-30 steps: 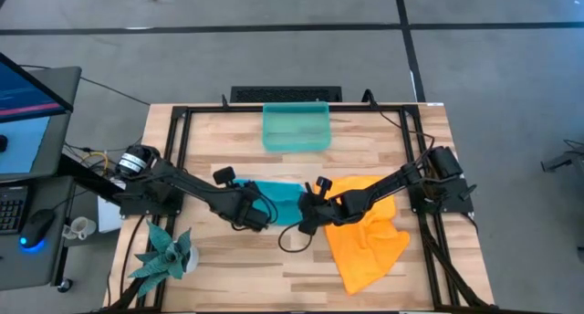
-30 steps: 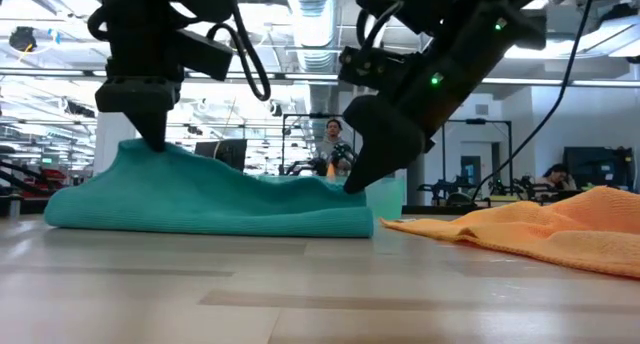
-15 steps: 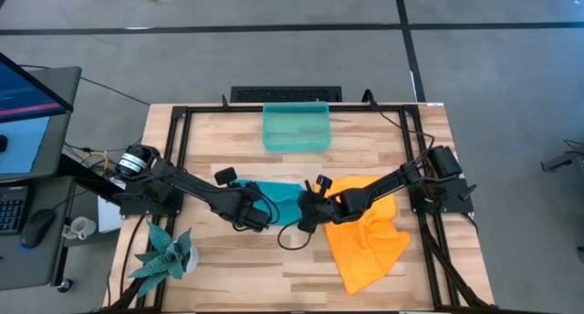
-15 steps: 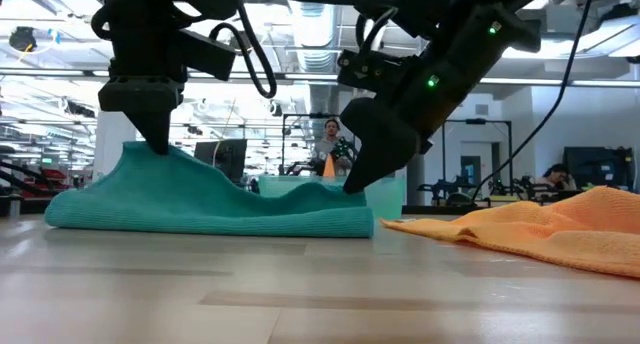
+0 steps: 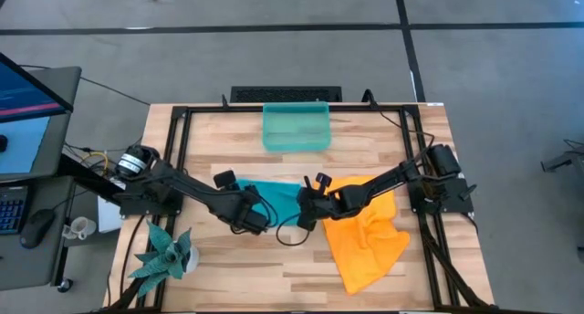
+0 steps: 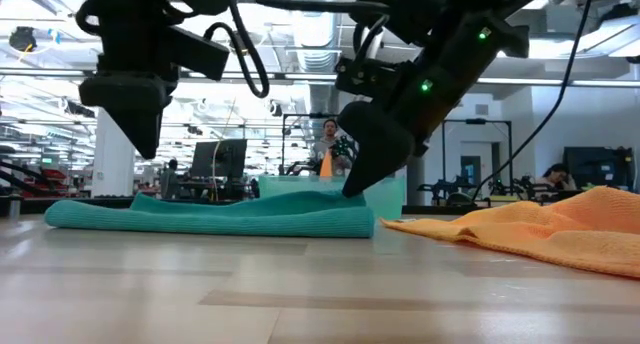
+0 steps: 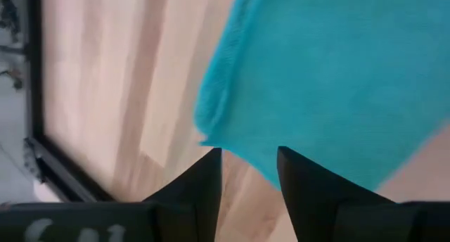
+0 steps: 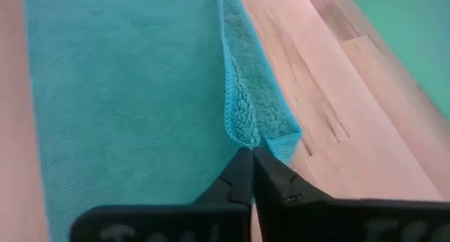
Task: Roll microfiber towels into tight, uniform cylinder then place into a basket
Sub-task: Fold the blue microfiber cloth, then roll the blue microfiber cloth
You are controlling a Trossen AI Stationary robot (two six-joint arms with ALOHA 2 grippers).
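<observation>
The teal towel [image 8: 126, 94] is fuzzy, matt cloth; the orange towel [image 5: 365, 241] looks similarly soft. The worktop [image 5: 228, 268] is pale smooth wood. The basket [image 5: 296, 127] seems translucent plastic.

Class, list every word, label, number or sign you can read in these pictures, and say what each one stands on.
None can be read.
Monitor at the high view's left edge: screen content too small to read.
Teal towel, orange towel, basket: no labels show.
</observation>
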